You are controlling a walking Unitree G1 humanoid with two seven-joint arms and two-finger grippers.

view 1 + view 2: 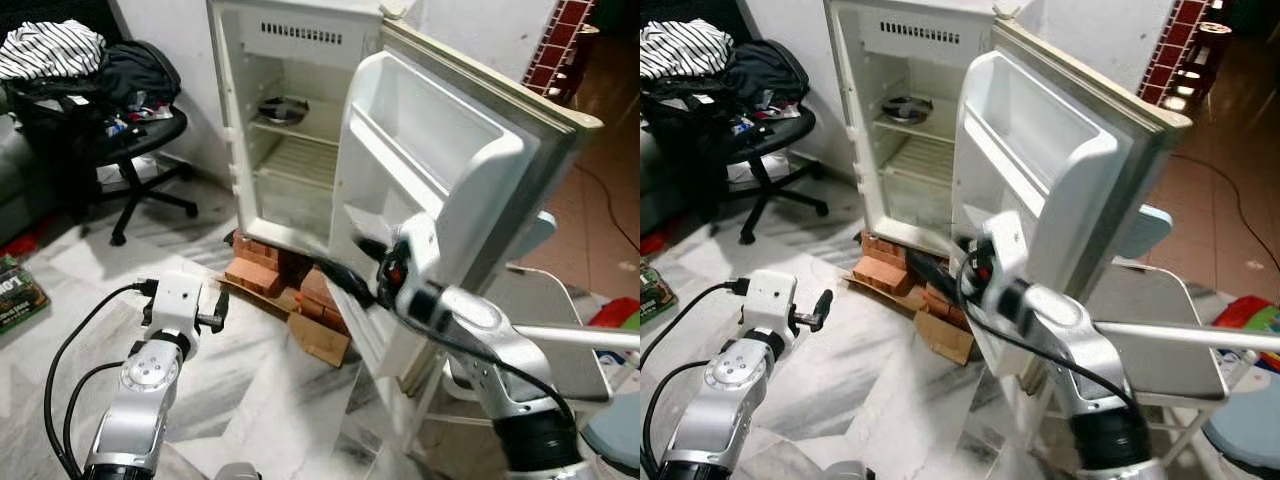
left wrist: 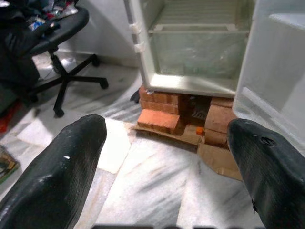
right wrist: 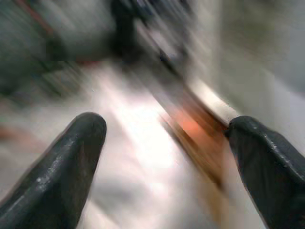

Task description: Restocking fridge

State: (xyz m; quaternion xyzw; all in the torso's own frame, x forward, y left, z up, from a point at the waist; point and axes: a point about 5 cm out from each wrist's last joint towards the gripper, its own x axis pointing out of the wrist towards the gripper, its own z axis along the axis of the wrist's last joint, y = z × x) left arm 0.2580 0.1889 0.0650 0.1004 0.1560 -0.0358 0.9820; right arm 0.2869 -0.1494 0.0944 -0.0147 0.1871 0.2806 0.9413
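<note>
Marble floor (image 1: 250, 380) is seen beneath both arms, with a fridge (image 1: 290, 130) raised on bricks (image 1: 262, 270) ahead. Right gripper (image 3: 167, 157) is held with fingers apart and nothing between them, low beside the open fridge door (image 1: 430, 170); its wrist view is blurred. Left gripper (image 2: 167, 162) is likewise spread and empty, aimed at the bricks. Inside the fridge, one dark dish (image 1: 283, 108) is noted on the upper shelf; other shelves look bare. No stock is held, so restocking is judged barely begun. An office chair (image 1: 120, 130) piled with clothes is noted further left.
</note>
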